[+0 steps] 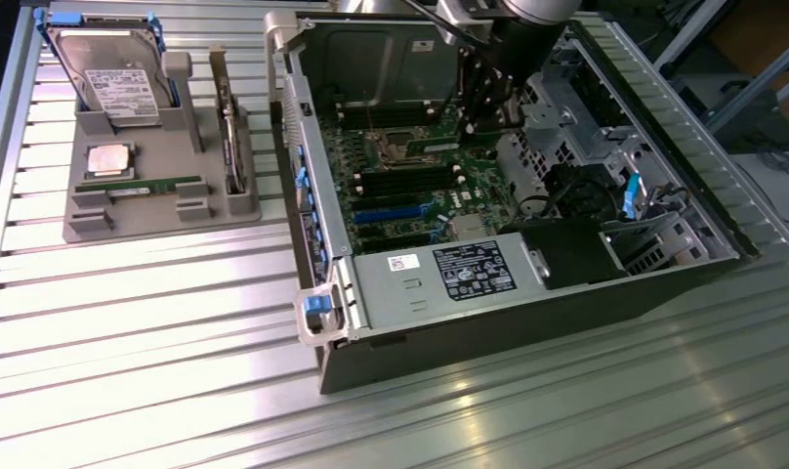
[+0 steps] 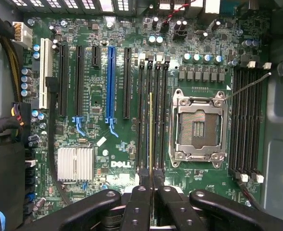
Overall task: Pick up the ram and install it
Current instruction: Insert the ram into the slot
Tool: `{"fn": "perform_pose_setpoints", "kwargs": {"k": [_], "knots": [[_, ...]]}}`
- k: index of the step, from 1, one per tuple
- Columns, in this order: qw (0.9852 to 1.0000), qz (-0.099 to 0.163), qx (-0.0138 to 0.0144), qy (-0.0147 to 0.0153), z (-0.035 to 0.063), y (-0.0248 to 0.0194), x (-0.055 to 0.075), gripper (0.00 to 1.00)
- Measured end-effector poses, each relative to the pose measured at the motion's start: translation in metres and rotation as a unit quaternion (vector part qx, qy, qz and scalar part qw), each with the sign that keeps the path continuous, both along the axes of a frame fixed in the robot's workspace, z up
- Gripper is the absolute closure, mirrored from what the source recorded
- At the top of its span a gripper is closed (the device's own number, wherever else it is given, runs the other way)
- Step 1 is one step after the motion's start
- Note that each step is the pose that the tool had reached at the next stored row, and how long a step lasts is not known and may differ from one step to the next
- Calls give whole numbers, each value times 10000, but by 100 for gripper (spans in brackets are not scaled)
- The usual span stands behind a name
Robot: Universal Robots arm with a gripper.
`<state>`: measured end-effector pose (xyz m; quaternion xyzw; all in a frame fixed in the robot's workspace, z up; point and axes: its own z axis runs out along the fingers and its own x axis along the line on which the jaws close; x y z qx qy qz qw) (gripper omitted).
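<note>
Over the case (image 1: 525, 327) at the exterior view's right, hangs with gripper (image 1: 483, 103) low above the motherboard (image 1: 408, 171); leaves twin stick (image 1: 141, 183) in the left tray (image 1: 108, 227). At the wrist, clamps the ram (image 2: 150, 130) edge-on, parallel to the slots (image 2: 142, 110) beside the socket (image 2: 198, 126), likely for straight seating.

In the wrist view the ram (image 2: 151, 134) stands edge-on, its label and chips hidden, its near end covered by the clamping end effector (image 2: 151, 192), itself cut off by the picture's edge; in the exterior view it shows as a green stick left of the gripper.
</note>
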<state>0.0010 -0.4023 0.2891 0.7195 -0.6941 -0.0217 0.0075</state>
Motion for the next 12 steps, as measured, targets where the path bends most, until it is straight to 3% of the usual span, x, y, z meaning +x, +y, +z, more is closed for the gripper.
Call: {"fn": "perform_pose_setpoints", "kwargs": {"k": [12], "knots": [[10000,0,-1,0,-56,-1,-52,88]]}}
